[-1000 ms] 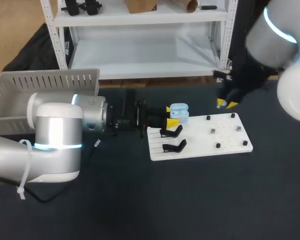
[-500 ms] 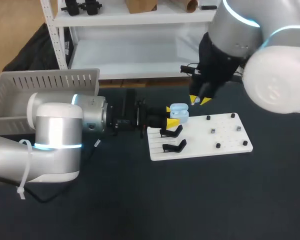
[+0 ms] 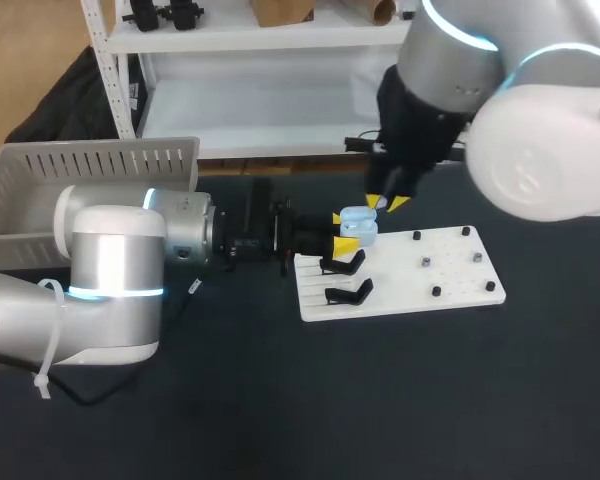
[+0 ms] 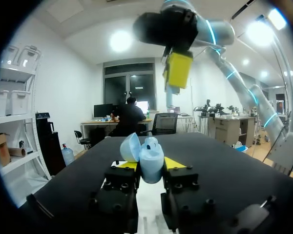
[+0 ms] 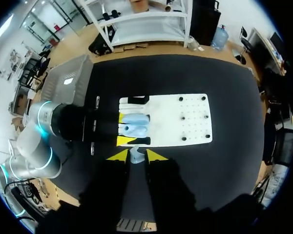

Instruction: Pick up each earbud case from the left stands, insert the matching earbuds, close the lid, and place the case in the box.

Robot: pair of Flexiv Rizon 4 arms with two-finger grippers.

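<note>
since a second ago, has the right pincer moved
Yes. The right pincer, shut on an earbud, has moved left along the white board's far edge, to just above the open earbud case in the left pincer.

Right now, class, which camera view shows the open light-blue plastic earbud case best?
The left wrist view: the light-blue earbud case sits close and central, lid raised. The head view shows it small and distant; the right wrist view shows it from above only.

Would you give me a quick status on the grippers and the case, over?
Left gripper shut on open case. Right gripper shut on earbud, above the case. Path between looks clear.
</note>
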